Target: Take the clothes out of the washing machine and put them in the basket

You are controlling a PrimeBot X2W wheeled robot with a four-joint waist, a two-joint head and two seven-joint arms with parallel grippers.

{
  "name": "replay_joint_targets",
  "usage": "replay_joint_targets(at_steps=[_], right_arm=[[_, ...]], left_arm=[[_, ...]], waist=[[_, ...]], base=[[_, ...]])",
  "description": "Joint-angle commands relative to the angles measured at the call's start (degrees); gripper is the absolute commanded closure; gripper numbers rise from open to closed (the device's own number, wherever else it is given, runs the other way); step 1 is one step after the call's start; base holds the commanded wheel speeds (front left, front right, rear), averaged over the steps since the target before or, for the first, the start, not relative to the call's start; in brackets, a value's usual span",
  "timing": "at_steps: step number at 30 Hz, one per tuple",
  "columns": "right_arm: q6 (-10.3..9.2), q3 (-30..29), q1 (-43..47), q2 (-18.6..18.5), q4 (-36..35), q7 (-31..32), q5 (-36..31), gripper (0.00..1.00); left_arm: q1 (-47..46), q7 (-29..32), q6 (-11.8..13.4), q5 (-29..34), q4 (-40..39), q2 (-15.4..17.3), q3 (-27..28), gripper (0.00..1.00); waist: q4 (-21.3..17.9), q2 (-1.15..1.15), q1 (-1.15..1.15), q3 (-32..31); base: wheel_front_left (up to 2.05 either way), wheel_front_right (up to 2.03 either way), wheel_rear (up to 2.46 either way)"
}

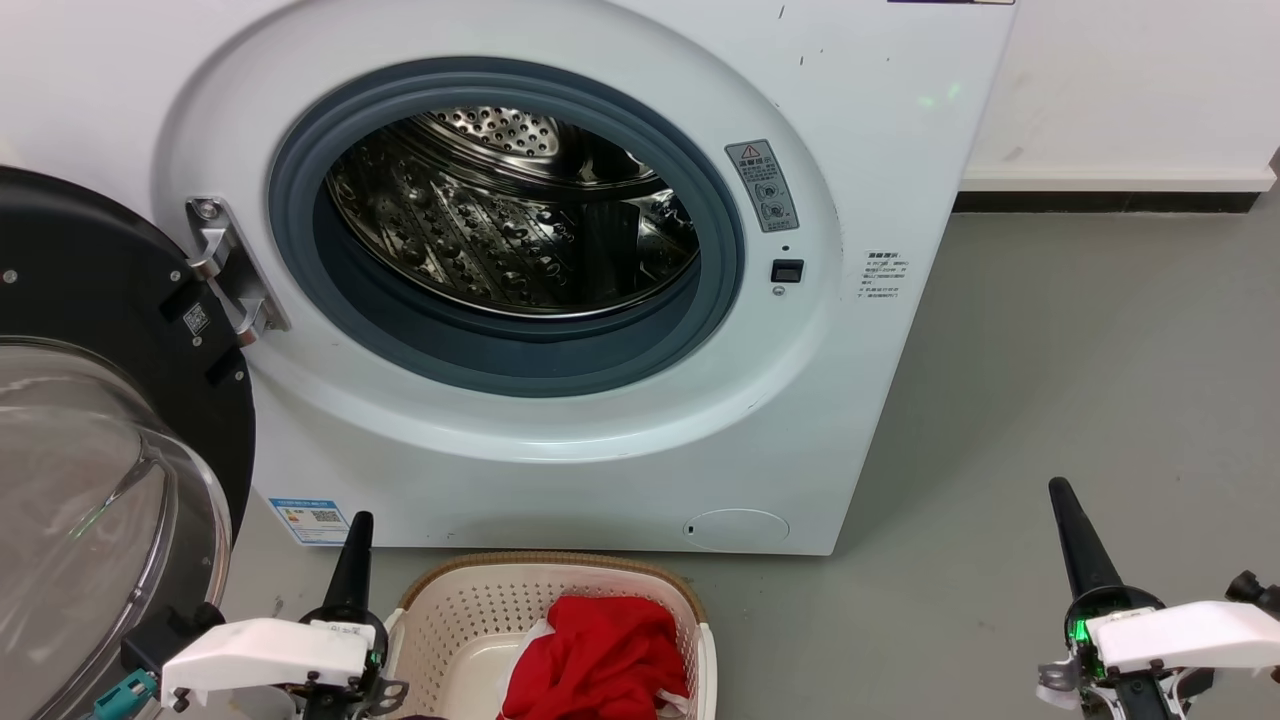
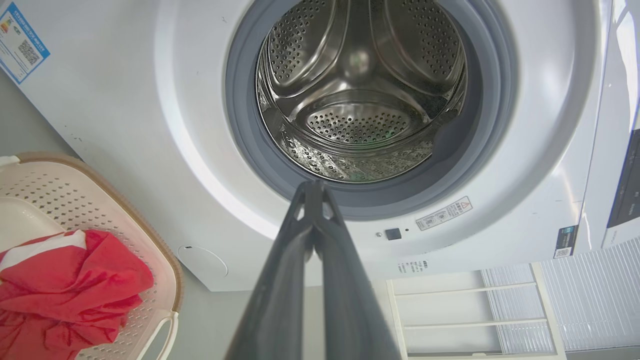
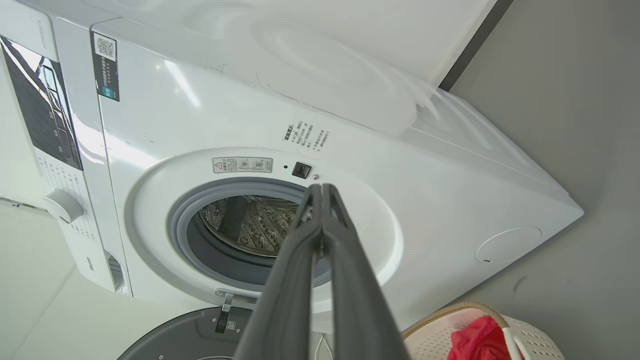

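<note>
The washing machine (image 1: pixel 560 440) gapes ahead of my grippers, its drum (image 1: pixel 500 240) apparently bare. The basket (image 1: pixel 560 562) sits just beside my left gripper (image 1: pixel 358 525), well apart from my right gripper (image 1: pixel 1060 492), holding the clothes (image 1: pixel 600 655). Both grippers are pinched closed, empty. A careless left swing could tip the basket.
</note>
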Motion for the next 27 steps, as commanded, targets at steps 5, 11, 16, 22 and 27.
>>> replay_joint_targets(at_steps=[5, 11, 16, 22, 27], right_arm=[[0.00, -0.52, -1.85, -0.23, 0.47, 1.07, 4.02, 1.00], [-0.01, -0.82, -2.39, -0.17, 0.96, 1.82, 6.69, 1.00], [-0.01, -1.09, -2.74, -0.11, 1.49, 2.45, 9.24, 1.00], [-0.01, -1.46, -3.32, -0.03, 2.04, 3.26, 12.15, 1.00], [-0.01, -1.75, -3.87, 0.05, 2.45, 3.90, 14.51, 1.00]], left_arm=[[-1.51, 1.04, -0.92, -3.92, 0.05, 0.02, 0.59, 1.00], [-1.90, 1.74, -1.24, -6.48, 0.32, -0.02, 0.96, 1.00], [-2.13, 2.45, -1.57, -8.93, 0.59, -0.07, 1.33, 1.00], [-2.64, 3.13, -2.06, -11.81, 0.86, -0.13, 1.72, 1.00], [-2.93, 3.76, -2.45, -14.13, 1.09, -0.18, 2.01, 1.00]], waist=[[-0.02, 0.00, 0.00, -0.04], [-0.04, 0.00, 0.00, -0.08], [-0.06, 0.00, 0.00, -0.11], [-0.08, 0.00, 0.00, -0.16], [-0.10, 0.00, 0.00, -0.19]], base=[[0.00, 0.00, 0.00], [0.00, 0.00, 0.00], [0.00, 0.00, 0.00], [0.00, 0.00, 0.00], [0.00, 0.00, 0.00]])
